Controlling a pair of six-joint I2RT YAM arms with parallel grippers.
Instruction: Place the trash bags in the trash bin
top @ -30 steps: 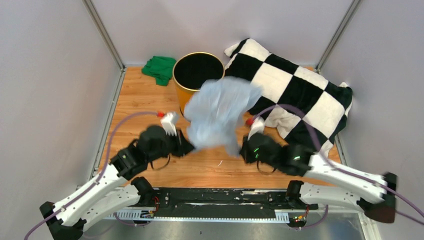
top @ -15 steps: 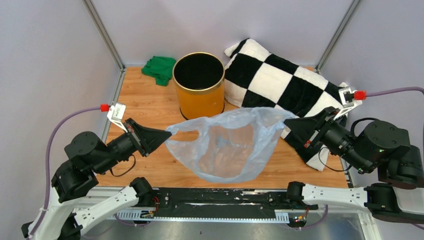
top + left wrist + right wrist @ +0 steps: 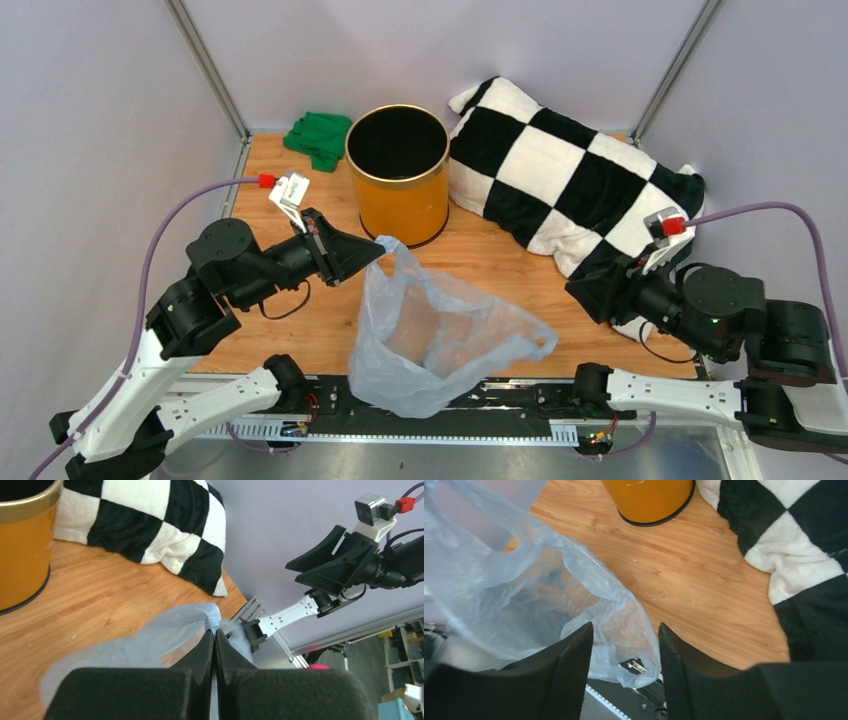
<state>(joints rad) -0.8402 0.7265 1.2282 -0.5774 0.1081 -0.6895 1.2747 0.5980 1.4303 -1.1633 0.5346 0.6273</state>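
The trash bag (image 3: pixel 430 335) is a thin, pale blue, see-through plastic bag. It hangs from one top corner pinched in my left gripper (image 3: pixel 380 250), which is shut on it. The bag sags down over the table's near edge. In the left wrist view the jaws (image 3: pixel 215 631) press together with bag film (image 3: pixel 150 640) bunched at their tips. My right gripper (image 3: pixel 574 290) is open, off to the right of the bag, holding nothing. In the right wrist view the bag (image 3: pixel 499 590) lies beyond the spread fingers (image 3: pixel 569 655). The orange-yellow trash bin (image 3: pixel 397 200) stands upright behind the bag, black inside.
A black-and-white checkered pillow (image 3: pixel 580 170) lies along the back right, right next to the bin. A green cloth (image 3: pixel 320 135) sits in the back left corner. Metal frame posts and grey walls close in the wooden table (image 3: pixel 290 205) on both sides.
My right gripper has opened and let go of the bag, pulling up and to the right. The left arm moved up. The bag dropped from stretched between both grippers to hanging from the left.
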